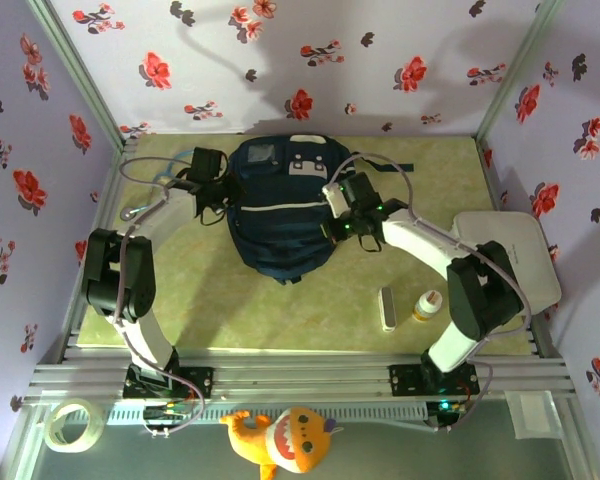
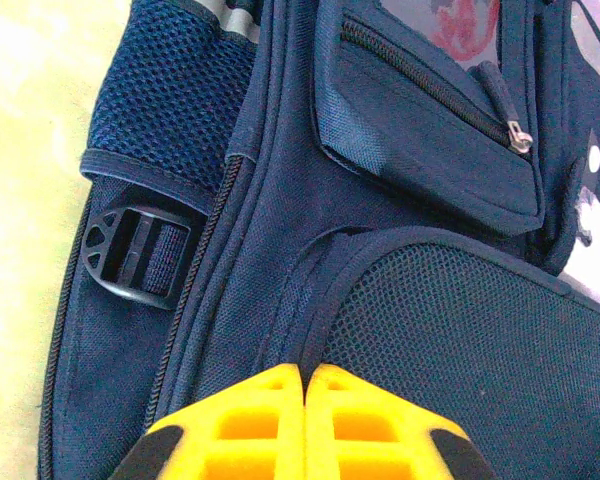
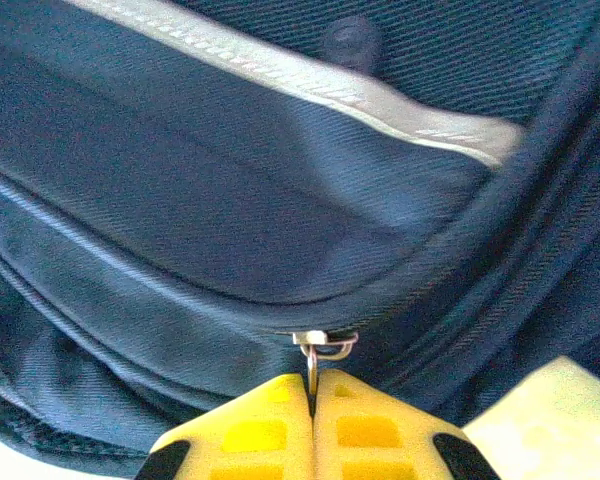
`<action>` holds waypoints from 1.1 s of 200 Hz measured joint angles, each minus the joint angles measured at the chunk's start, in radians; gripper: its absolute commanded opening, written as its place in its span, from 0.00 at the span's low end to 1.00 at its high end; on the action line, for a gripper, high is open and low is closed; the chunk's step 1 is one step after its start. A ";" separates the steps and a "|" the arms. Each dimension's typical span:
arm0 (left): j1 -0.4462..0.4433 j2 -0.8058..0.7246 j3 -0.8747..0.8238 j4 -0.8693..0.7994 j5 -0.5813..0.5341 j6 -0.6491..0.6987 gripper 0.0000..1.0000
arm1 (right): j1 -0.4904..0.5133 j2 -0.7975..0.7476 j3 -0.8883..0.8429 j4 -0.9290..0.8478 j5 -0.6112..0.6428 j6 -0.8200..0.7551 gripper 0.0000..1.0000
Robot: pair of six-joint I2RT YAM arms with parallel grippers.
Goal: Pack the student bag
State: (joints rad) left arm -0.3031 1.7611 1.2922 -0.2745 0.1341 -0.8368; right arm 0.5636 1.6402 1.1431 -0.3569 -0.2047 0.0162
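Observation:
The student bag, dark navy with white stripe trims, lies at the middle back of the table. My left gripper is at its left side. In the left wrist view the yellow fingertips of the left gripper are pressed together on the dark piping at the edge of a mesh panel of the student bag. My right gripper is at the bag's right side. In the right wrist view the right gripper is shut on a metal zipper pull that hangs from its slider on the student bag.
A white rounded case sits at the table's right edge. A small bottle and a pale bar-shaped item lie on the green mat near the front right. A tape roll and an orange plush toy lie below the rail.

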 measured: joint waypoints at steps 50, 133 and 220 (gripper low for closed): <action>-0.018 0.000 -0.022 0.034 -0.029 -0.053 0.00 | 0.109 0.020 0.003 0.064 0.045 0.115 0.00; -0.026 -0.014 -0.086 0.122 -0.031 -0.145 0.00 | 0.265 0.209 0.137 0.183 0.075 0.312 0.00; -0.026 -0.048 -0.140 0.204 -0.010 -0.256 0.00 | 0.313 0.330 0.229 0.301 0.051 0.487 0.02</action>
State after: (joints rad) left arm -0.3294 1.7126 1.1522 -0.0700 0.1238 -1.0927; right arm 0.8764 1.9705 1.3720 -0.0555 -0.1532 0.5034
